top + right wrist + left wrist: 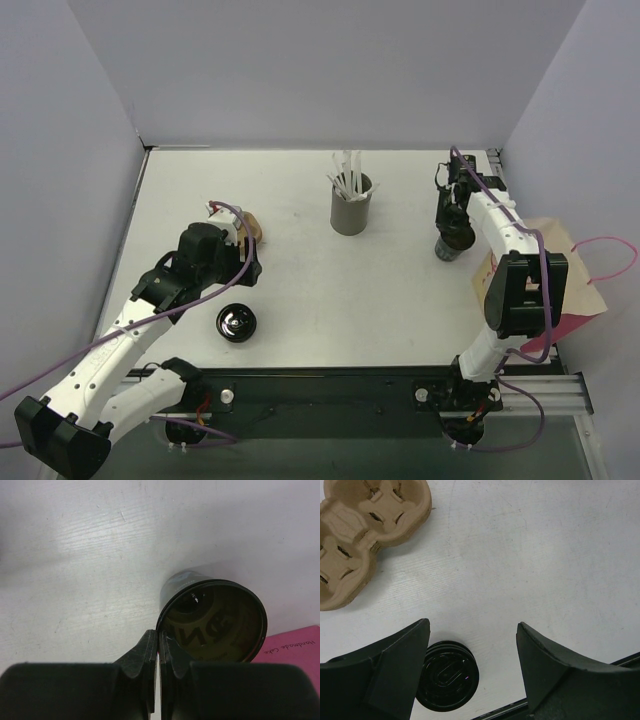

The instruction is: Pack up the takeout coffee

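The takeout coffee (450,244), a short dark cup with a round dark rim, stands open at the right side of the table. In the right wrist view the cup (215,622) shows its rim and inner wall. My right gripper (452,222) (158,639) is shut on the cup's rim, one finger inside and one outside. My left gripper (243,262) (472,630) is open and empty above the table. A loose flat black lid (236,322) (447,676) lies by its left finger. A brown pulp cup carrier (254,226) (365,525) lies just beyond it.
A grey cylinder of white straws (351,208) stands at the back centre. A paper bag with a pink card (560,290) (292,645) lies at the table's right edge beside the cup. Walls close in the back and sides.
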Robot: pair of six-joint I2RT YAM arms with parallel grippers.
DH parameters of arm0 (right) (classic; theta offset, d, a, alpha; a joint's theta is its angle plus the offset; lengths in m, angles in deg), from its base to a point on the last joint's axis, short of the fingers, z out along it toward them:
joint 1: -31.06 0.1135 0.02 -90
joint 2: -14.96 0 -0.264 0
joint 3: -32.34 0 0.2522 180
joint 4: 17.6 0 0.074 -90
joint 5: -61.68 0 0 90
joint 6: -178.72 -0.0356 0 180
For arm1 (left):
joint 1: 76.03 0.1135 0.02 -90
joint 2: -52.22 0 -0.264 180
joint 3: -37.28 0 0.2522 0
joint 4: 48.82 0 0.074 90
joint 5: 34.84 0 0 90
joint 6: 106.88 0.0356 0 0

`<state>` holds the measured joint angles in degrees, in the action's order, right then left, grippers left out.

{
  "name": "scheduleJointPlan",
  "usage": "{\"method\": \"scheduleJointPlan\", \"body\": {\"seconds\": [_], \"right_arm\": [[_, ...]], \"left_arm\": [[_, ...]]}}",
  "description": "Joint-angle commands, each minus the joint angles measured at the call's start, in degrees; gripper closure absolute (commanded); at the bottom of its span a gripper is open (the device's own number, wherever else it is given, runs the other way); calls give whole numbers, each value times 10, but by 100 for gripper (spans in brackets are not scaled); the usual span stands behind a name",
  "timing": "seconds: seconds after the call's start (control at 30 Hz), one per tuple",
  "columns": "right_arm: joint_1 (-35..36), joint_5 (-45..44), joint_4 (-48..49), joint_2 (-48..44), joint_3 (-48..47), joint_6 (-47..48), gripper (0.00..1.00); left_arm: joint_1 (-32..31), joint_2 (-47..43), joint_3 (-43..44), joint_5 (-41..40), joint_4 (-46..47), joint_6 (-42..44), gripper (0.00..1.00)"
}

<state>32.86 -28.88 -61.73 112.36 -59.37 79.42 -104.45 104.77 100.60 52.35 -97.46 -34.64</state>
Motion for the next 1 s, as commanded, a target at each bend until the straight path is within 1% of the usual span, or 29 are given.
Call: {"method": "scheduleJointPlan", "body": {"seconds": [0.0,0.57,0.83,0.97], "right_arm": [[20,0,-17,-10,-31,7,100],[108,-83,-29,6,-69,23,100],[123,-110,-60,-6,-106,31,100],[134,-120,-79,-27,-120,36,100]], "left_arm": [[-2,-8,4,-7,6,5,20],[-2,-3,3,-13,6,4,20],[-1,-3,4,-18,5,4,20],[-1,-5,6,-29,4,5,20]]}}
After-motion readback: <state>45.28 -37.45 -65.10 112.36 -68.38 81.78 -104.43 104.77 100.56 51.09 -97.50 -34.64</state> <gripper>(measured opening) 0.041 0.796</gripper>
